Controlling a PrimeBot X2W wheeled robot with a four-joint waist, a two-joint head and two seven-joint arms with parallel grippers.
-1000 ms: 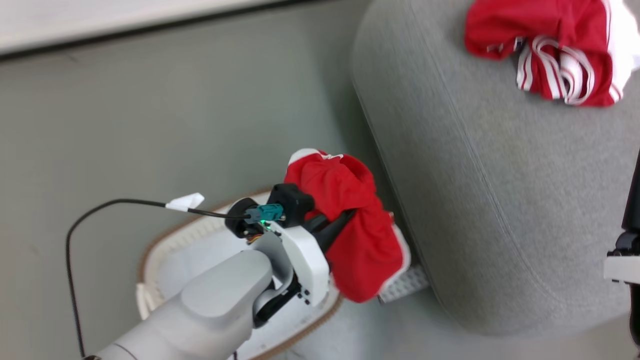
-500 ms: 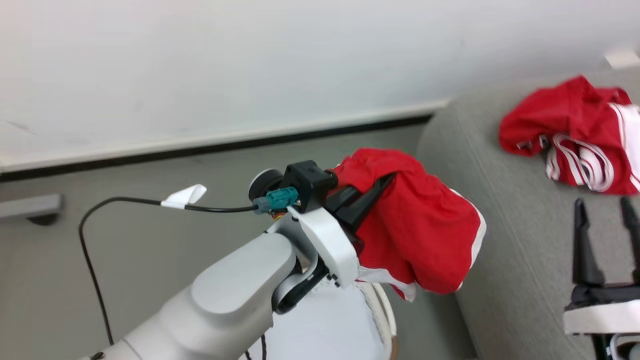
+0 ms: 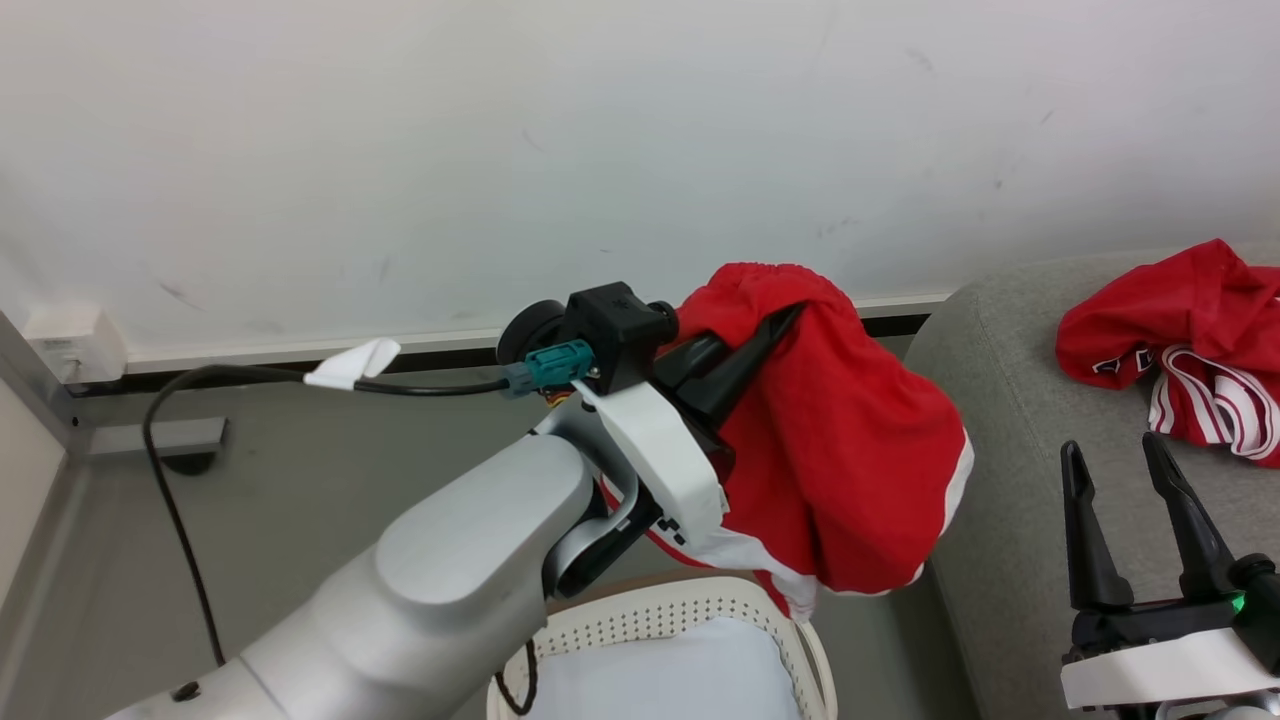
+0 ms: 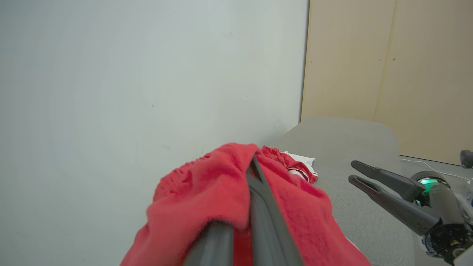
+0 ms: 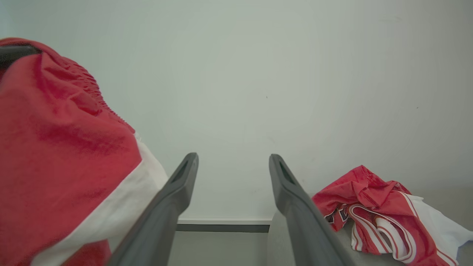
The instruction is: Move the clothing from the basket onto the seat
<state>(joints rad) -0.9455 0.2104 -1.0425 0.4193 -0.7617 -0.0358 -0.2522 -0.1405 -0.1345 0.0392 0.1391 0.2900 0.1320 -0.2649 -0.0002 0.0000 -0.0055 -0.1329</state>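
While my left gripper [image 3: 775, 325] pinches a soft, crumpled red garment [image 3: 850, 450] with white trim, my right gripper [image 3: 1110, 447] gapes empty.

Left forearm [image 3: 440, 560] pale grey; white wrist bracket [image 3: 655, 455]; teal connector [image 3: 548, 362], black cable [image 3: 440, 387], white tag [image 3: 352, 365]. Right gripper [image 3: 1110, 441] black, green lamp [image 3: 1240, 602].

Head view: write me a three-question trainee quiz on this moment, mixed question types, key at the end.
1. True or false: the right gripper is open and empty.
2. Relative to the basket, the garment in the left gripper is: A inside it; B lifted clear above it; C under it.
3. What already lies on the seat?
Key: 1 true; 2 B; 3 a red striped jersey.
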